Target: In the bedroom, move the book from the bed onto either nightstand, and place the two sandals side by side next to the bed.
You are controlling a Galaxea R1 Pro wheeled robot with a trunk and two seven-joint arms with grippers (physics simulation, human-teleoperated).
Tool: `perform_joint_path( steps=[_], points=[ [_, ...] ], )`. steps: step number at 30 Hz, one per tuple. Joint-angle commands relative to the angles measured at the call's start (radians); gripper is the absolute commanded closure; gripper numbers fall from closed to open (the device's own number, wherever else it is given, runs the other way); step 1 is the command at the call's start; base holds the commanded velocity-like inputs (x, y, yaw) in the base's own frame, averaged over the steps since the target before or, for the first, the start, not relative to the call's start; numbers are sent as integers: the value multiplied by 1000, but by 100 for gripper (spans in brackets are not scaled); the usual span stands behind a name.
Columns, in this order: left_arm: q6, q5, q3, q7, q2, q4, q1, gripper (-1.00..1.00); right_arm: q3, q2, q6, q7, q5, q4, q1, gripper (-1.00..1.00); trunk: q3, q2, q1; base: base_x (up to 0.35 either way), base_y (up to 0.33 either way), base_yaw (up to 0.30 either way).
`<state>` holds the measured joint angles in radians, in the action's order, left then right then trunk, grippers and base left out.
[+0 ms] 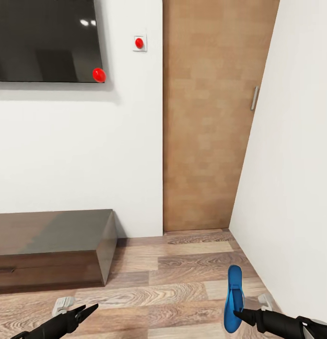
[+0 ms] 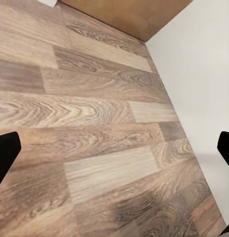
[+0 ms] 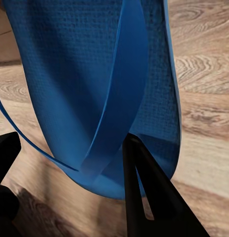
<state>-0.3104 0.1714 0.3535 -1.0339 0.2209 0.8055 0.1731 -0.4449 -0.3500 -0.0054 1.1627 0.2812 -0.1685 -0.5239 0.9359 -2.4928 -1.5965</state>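
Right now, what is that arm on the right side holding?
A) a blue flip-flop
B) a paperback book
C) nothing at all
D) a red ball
A: the right gripper is closed on a bright blue sandal, held up over the wood floor; the right wrist view shows a finger pressed against its sole beside the thong strap.
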Motion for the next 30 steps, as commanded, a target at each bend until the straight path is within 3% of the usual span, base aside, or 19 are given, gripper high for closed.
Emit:
perform_joint_path(
  steps=[1, 30],
  points=[
    [-10, 5, 1, -3, 0, 0, 1, -100, -8, 0, 4, 8, 9, 0, 0, 100, -2, 7, 4, 0, 0, 0],
    [-10, 5, 0, -3, 0, 0, 1, -100, -8, 0, 4, 8, 9, 0, 0, 100, -93, 210, 115, 0, 0, 0]
  ],
)
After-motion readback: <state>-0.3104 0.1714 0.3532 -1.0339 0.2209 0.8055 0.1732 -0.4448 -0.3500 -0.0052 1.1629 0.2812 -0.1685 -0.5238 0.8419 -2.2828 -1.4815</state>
